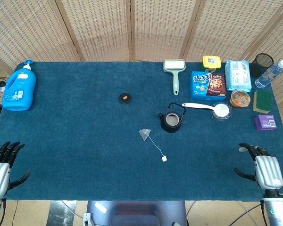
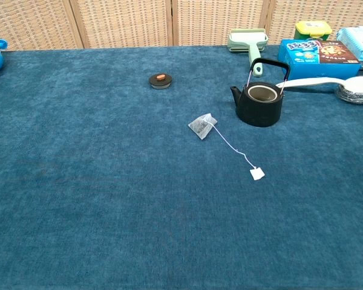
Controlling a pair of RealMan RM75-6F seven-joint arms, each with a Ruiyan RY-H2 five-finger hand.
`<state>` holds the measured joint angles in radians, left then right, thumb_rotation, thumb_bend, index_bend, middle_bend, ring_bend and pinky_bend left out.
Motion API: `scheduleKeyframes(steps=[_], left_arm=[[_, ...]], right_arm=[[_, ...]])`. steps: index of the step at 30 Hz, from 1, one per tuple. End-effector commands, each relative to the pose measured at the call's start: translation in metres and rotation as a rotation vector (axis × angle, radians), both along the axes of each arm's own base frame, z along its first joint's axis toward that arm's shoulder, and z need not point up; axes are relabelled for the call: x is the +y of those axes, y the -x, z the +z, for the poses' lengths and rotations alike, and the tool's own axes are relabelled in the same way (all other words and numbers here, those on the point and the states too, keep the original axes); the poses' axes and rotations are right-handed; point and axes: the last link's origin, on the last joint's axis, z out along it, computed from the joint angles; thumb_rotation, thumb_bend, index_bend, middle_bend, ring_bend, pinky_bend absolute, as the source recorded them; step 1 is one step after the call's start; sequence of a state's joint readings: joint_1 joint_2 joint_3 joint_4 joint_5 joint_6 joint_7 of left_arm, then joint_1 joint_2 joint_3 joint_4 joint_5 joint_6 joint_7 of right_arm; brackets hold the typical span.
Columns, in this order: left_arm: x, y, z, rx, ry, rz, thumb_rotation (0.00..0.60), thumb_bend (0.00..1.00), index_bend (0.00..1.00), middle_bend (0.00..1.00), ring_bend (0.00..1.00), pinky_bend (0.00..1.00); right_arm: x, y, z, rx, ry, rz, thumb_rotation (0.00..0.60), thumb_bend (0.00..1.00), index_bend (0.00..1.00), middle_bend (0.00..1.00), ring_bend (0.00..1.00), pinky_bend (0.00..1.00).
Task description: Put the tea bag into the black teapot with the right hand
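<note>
Pre-reach: right hand [image 1: 265, 170] rests released, fingers spread, at the near tabletop [image 1: 85, 155] edge, tea bag [image 1: 145, 133] lying well off to its left and ahead, just short of the lidless teapot [image 1: 171, 120]; next comes a long reach and fine pinch.

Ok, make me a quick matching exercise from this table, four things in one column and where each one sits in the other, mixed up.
Things:
1. tea bag
2. black teapot
3. teapot lid
4. blue detergent bottle

Places:
A. far left edge of the table
B. just left of the white-handled scrubber
C. open cloth, string trailing toward the robot
D. alone, left of and behind the teapot

Pairs: 1-C, 2-B, 3-D, 4-A
</note>
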<state>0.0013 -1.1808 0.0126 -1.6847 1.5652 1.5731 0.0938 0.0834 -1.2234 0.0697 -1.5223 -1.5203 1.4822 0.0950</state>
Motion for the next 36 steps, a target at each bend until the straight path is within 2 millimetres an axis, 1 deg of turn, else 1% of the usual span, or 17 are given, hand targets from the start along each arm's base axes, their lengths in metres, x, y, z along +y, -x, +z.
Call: scheduleKeyframes(steps=[1,7,13,20,28,32,35,36], left_arm=[[0.000,0.001,-0.001,0.000,0.004,0.004,0.600,0.29,0.14,0.12,0.03,0.14],[0.000,0.001,-0.002,0.000,0.008,0.007,0.600,0.29,0.14,0.12,0.03,0.14],[-0.002,0.000,0.003,-0.001,-0.007,-0.001,0.600,0.29,0.14,0.12,0.03,0.14],[0.000,-0.001,0.006,0.002,-0.013,-0.015,0.600,0.29,0.14,0.12,0.03,0.14],[0.002,-0.005,0.011,0.011,-0.019,-0.031,0.600,0.29,0.14,0.12,0.03,0.14],[0.005,-0.009,0.013,0.019,-0.019,-0.050,0.600,0.29,0.14,0.12,0.03,0.14],[0.008,-0.011,0.015,0.029,-0.020,-0.060,0.600,0.29,0.14,0.12,0.03,0.14],[0.008,-0.012,0.016,0.032,-0.020,-0.061,0.600,0.29,0.14,0.12,0.03,0.14]], right_arm=[[-0.001,0.001,-0.002,-0.004,-0.008,-0.003,0.600,0.11,0.25,0.37,0.35,0.40],[-0.001,0.001,-0.004,-0.011,-0.015,-0.004,0.600,0.12,0.25,0.37,0.36,0.40],[0.003,0.001,0.000,-0.016,0.004,0.006,0.600,0.12,0.25,0.37,0.36,0.40],[0.004,-0.002,0.002,-0.023,0.009,0.024,0.600,0.12,0.25,0.37,0.36,0.40],[0.001,-0.009,0.003,-0.054,-0.022,0.077,0.600,0.12,0.25,0.39,0.40,0.42],[-0.004,-0.018,0.002,-0.074,-0.059,0.130,0.600,0.14,0.25,0.42,0.49,0.47],[-0.011,-0.031,-0.003,-0.081,-0.137,0.196,0.600,0.17,0.25,0.46,0.57,0.58],[-0.013,-0.034,-0.004,-0.078,-0.154,0.208,0.600,0.17,0.25,0.47,0.61,0.64]])
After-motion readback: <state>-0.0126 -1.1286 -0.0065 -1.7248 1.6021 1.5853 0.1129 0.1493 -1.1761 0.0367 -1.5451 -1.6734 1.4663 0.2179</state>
